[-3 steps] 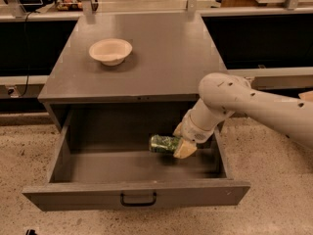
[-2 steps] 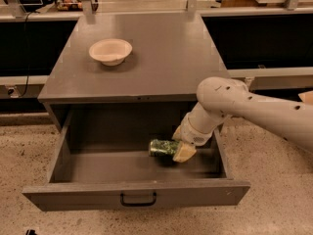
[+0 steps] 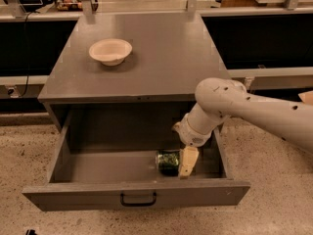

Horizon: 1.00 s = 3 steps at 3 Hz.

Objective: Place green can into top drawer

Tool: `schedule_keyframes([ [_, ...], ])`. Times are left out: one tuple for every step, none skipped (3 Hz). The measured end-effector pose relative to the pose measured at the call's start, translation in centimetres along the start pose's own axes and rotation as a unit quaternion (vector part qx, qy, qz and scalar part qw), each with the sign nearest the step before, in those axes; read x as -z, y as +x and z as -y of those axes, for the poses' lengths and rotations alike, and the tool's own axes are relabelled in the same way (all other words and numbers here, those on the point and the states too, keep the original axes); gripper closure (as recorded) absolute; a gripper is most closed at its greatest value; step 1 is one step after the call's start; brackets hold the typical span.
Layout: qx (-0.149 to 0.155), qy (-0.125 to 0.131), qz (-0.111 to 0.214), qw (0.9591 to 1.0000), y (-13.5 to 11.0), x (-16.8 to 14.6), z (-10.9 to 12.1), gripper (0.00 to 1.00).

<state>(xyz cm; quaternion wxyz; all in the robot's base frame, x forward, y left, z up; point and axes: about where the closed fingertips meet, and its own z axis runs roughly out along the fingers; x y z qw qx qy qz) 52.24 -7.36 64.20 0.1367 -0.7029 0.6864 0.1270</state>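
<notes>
The green can (image 3: 168,162) lies on its side low inside the open top drawer (image 3: 73,195), near the drawer's front right. My gripper (image 3: 179,166) reaches down into the drawer from the right on a white arm (image 3: 230,106). It is open and has let go of the can. One cream finger (image 3: 189,160) shows against the can's right end; the other finger is partly in view above the can. The drawer is pulled far out, and its black handle (image 3: 138,199) faces the camera.
A cream bowl (image 3: 110,51) stands on the grey cabinet top (image 3: 161,48) at the back left. Dark shelving and counters run behind the cabinet. Speckled floor (image 3: 274,204) surrounds the drawer. The drawer's left part holds nothing.
My gripper has opened, and the can has moved down and toward the drawer's front; the can now sits lower in the drawer.
</notes>
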Motion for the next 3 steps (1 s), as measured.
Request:
schedule_keyframes([
  [0.002, 0.001, 0.001, 1.0, -0.1, 0.2, -0.1, 0.0],
  [0.015, 0.012, 0.014, 0.9997, -0.6, 2.1, -0.5, 0.0],
  [0.038, 0.045, 0.038, 0.9975, -1.2, 5.8, -1.6, 0.0],
])
